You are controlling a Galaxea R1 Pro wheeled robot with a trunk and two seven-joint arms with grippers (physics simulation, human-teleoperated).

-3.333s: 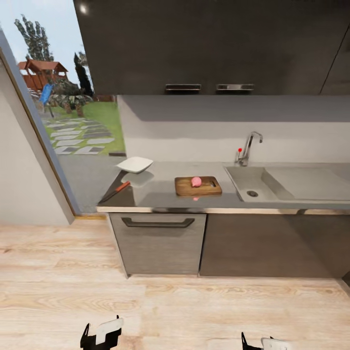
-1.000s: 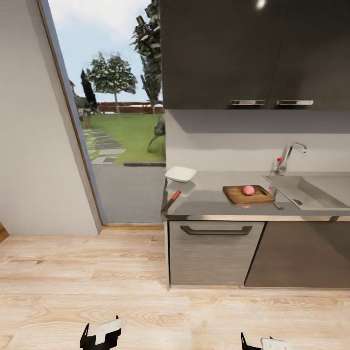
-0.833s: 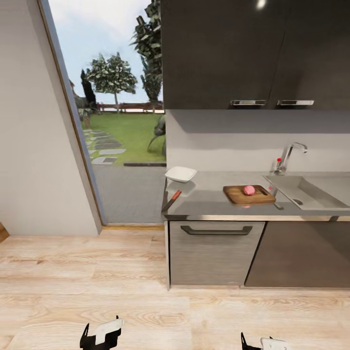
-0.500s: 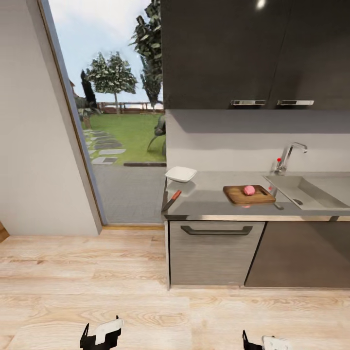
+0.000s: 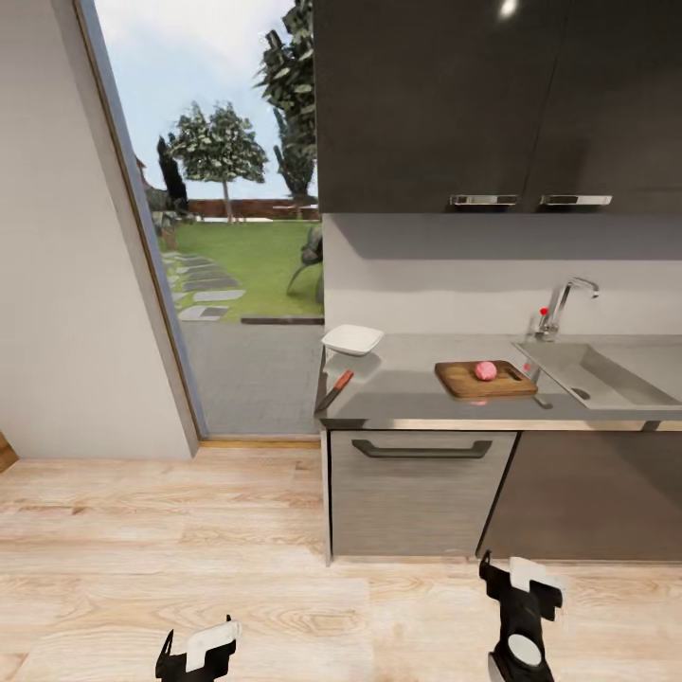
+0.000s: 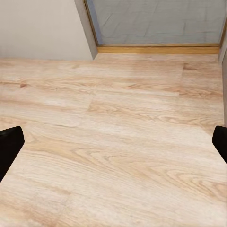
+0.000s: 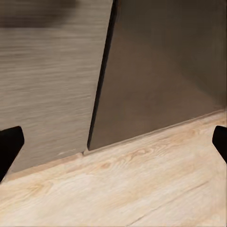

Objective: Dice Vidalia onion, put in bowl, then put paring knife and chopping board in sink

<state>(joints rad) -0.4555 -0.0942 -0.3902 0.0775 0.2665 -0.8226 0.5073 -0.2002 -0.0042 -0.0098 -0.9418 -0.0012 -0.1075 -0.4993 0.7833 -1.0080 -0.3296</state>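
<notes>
The pinkish Vidalia onion (image 5: pixel 486 370) rests on the brown chopping board (image 5: pixel 469 382), which lies on the grey countertop (image 5: pixel 407 384) just left of the sink (image 5: pixel 606 377). The paring knife (image 5: pixel 334 389), with its red-orange handle, lies near the countertop's left front corner. Behind it stands the white bowl (image 5: pixel 352 339). My left gripper (image 5: pixel 197 650) hangs low over the floor, open (image 6: pixel 113 146). My right gripper (image 5: pixel 519 580) is raised in front of the lower cabinets, open (image 7: pixel 113 142), with nothing between its fingers. Both are far from the counter.
A chrome tap (image 5: pixel 561 305) with a red knob stands behind the sink. A drawer handle (image 5: pixel 421 449) sticks out below the counter. Left of the counter a glass door (image 5: pixel 237 284) looks onto a garden. Pale wood floor (image 5: pixel 189 530) lies between me and the cabinets.
My right gripper has risen from the picture's bottom edge to in front of the cabinets. The camera swung left 3.3 s ago and has held still over the last second.
</notes>
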